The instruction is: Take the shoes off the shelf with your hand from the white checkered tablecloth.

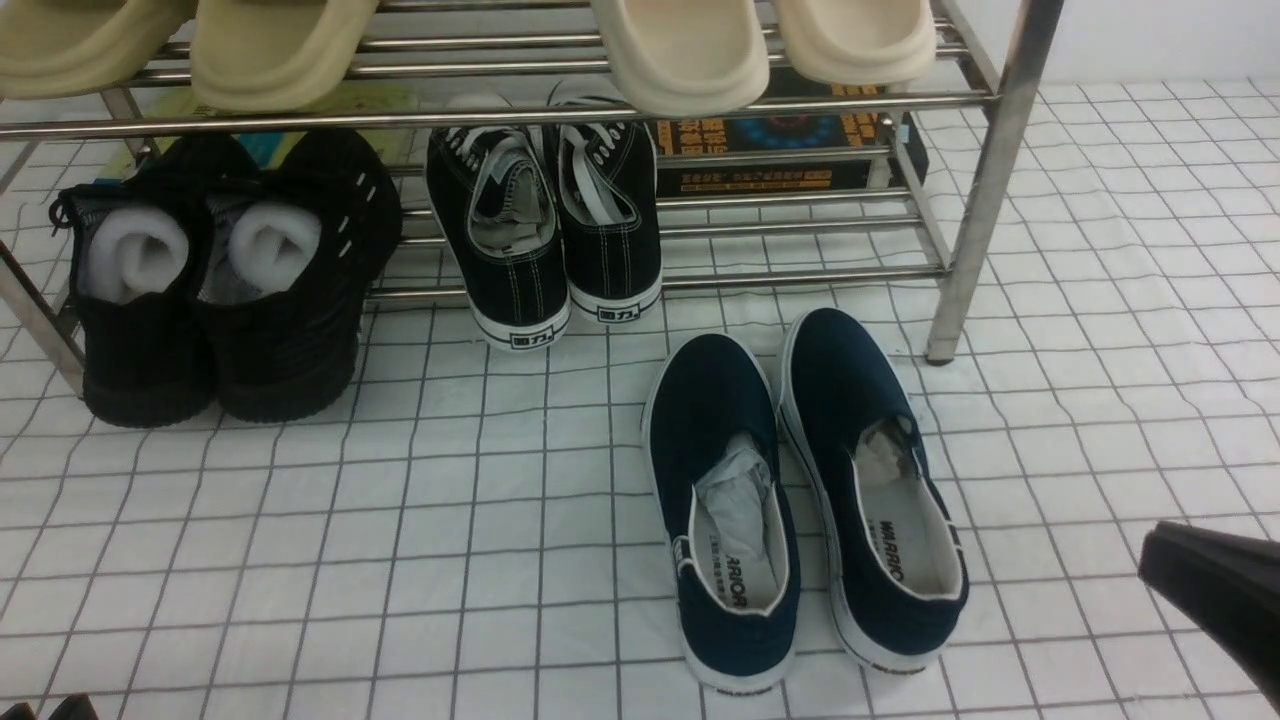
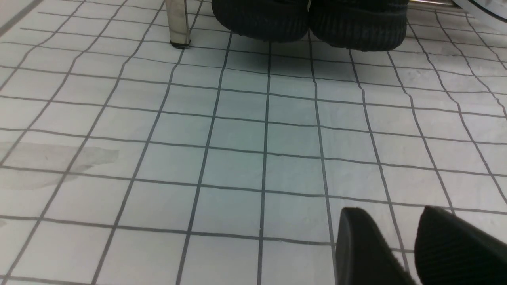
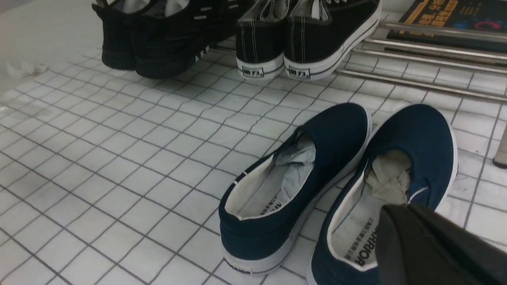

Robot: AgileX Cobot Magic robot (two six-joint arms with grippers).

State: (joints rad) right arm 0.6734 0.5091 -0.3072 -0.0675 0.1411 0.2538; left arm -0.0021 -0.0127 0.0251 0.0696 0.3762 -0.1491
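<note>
Navy slip-ons (image 1: 800, 490): the pair lies side by side on the white checkered tablecloth (image 1: 400, 520), in front of the shelf and off its rails. Toes point toward the shelf, heels toward the robot. Crumpled paper sits inside each shoe, and "WARRIOR" is printed on the insoles.
Shelf (image 1: 985, 190): silver tube rack with two tiers. Its front right leg stands on the cloth just beside the toe of the right slip-on.
Lower tier, middle: black lace-up sneakers (image 1: 545, 230) with white stitching. Their heels overhang the front rail, near the toe of the left slip-on but apart from it.
Lower tier, left: all-black shoes (image 1: 220, 290) stuffed with white foam rolls (image 1: 135, 250), heels overhanging the front rail above the cloth.
Lower tier, behind: a dark box with orange print (image 1: 780, 150).
Upper tier: cream slippers (image 1: 680, 50) toward the right and yellower ones (image 1: 270, 50) toward the left.
Right gripper (image 1: 1160, 565): a black wedge low at the right edge, near the heel of the right slip-on. The front view shows cloth between them. In the right wrist view it covers part of that heel, and the jaws are closed.
Left gripper (image 2: 392, 221): low over bare cloth, well apart from the slip-ons. Its two fingertips (image 2: 356, 237) are parted with only cloth showing between them, holding nothing. The all-black shoes' heels and a shelf leg lie ahead of it.
Cloth mark: a faint grey stain (image 2: 51, 158) in the left wrist view.
</note>
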